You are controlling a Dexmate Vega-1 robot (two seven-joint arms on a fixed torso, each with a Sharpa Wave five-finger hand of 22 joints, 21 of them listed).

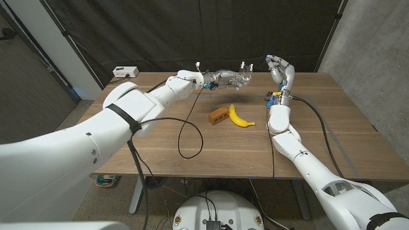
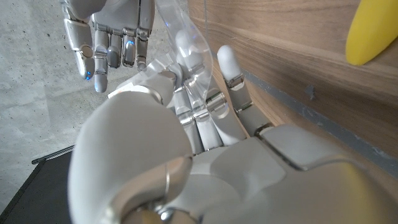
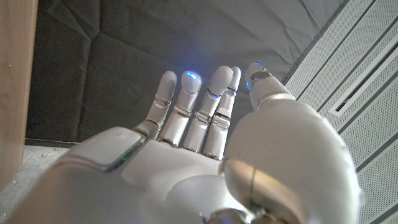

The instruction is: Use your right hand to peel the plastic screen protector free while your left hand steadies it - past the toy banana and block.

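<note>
Above the far side of the wooden table (image 1: 319, 134), the robot's left hand (image 1: 238, 79) grasps the clear plastic screen protector (image 1: 245, 69), holding it in the air past the toy banana (image 1: 238, 116) and the brown block (image 1: 218, 115), which lie side by side near the table's middle. The right hand (image 1: 280, 70) is raised just to the right of the film, fingers apart and grasping nothing, close to it but not touching. In the left wrist view the transparent sheet (image 2: 180, 37) stands among the left hand's fingers (image 2: 205, 118); its edges are hard to trace against the pale wall, and the right hand's fingertips (image 2: 112, 50) hang near it. The banana (image 2: 373, 31) is cut off at that picture's edge. No writing or brand can be read anywhere. A small white box (image 1: 125, 71) sits at the table's far left corner; its markings are too small to make out.
</note>
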